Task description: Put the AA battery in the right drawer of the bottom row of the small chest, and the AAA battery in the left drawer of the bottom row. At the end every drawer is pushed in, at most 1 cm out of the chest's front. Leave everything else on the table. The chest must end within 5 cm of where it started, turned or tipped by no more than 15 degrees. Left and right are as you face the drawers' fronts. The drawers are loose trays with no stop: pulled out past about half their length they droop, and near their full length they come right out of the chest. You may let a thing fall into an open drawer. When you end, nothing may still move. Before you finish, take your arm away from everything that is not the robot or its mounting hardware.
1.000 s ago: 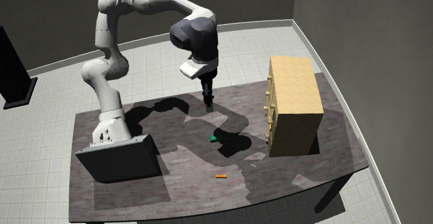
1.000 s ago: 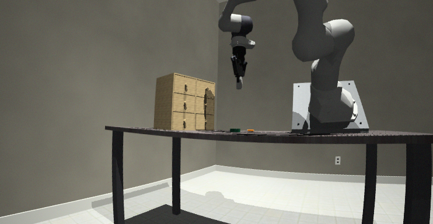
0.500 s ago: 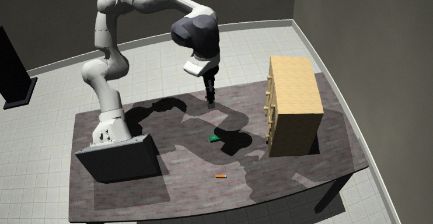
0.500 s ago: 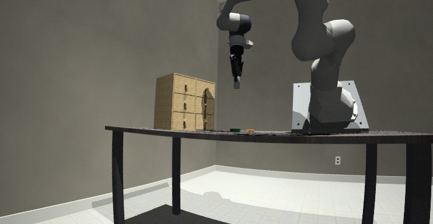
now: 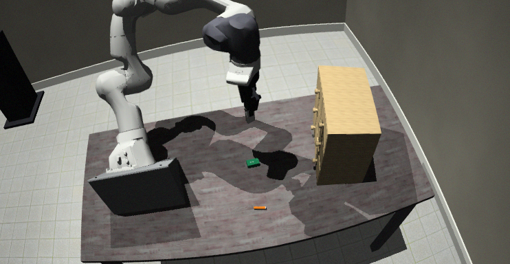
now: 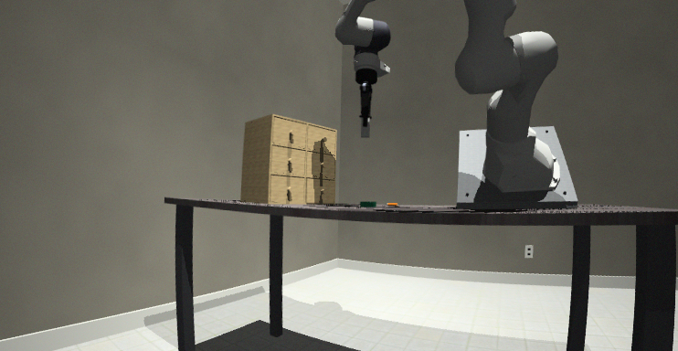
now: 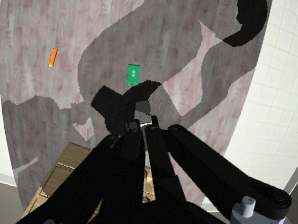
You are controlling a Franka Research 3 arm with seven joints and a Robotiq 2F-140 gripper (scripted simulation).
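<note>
The small chest point(image 5: 351, 101) point(image 6: 256, 158) point(image 7: 73, 154) stands upright with its six drawers, in three rows of two, looking pushed in. The bottom row's left drawer point(image 6: 280, 196) and right drawer point(image 6: 312, 192) show in the exterior view. One orange battery point(image 5: 260, 207) point(image 6: 392, 204) point(image 7: 53, 57) lies on its side on the table; its size class cannot be told. No second battery shows, and the drawers' insides are hidden. My gripper point(image 5: 249, 117) point(image 6: 365, 132) point(image 7: 144, 111) is shut and empty, pointing down high above the table, out in front of the chest.
A small green block point(image 5: 253, 162) point(image 6: 367, 204) point(image 7: 133, 74) with pale marks lies on the table between the robot's base and the chest. The arm's shadow falls across the table point(image 5: 228, 223) and the chest's right drawer fronts.
</note>
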